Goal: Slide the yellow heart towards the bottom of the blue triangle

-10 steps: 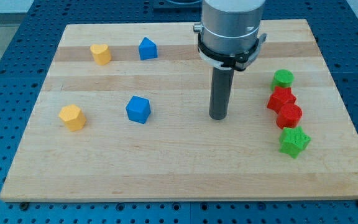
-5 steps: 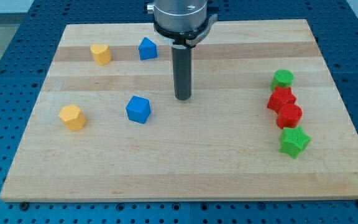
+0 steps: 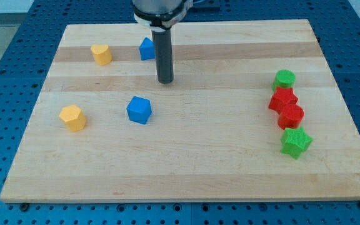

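Observation:
The yellow heart (image 3: pixel 101 54) lies near the board's top left. The blue triangle (image 3: pixel 146 49) lies to its right, partly behind my rod. My tip (image 3: pixel 165 81) rests on the board just below and right of the blue triangle, well right of the yellow heart and apart from both. A blue cube-like block (image 3: pixel 139 110) lies below and left of my tip.
A yellow hexagonal block (image 3: pixel 72 117) lies at the view's left. At the right stand a green round block (image 3: pixel 285 79), two red blocks (image 3: pixel 282 99) (image 3: pixel 291 115) and a green star (image 3: pixel 295 142) in a column. The wooden board (image 3: pixel 205 162) lies on a blue perforated table.
My tip has moved up and to the left across the board, from the middle right to just below the blue triangle. No block has moved.

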Controlling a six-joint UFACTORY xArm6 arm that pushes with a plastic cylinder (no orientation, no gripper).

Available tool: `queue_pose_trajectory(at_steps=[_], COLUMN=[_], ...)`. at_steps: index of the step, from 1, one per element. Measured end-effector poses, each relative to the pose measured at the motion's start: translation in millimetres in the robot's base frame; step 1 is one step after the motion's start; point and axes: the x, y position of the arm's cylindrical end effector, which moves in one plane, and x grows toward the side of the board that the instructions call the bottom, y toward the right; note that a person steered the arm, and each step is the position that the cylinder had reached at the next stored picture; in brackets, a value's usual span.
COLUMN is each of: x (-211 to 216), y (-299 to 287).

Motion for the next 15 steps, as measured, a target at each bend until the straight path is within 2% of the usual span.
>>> queue_pose_trajectory(at_steps=[1,3,5,6,7,8,9,10,11,13,15], x=[0.0,-3.2,-3.2,-53.8,-136.3,-136.7,-117.2,-73.3,-61.7,-69.7,-54.6], y=[-4.9,-120.8,-184.7,-200.9,-201.2,-201.1,-179.9,-145.9,-133.4,-164.0,-151.5])
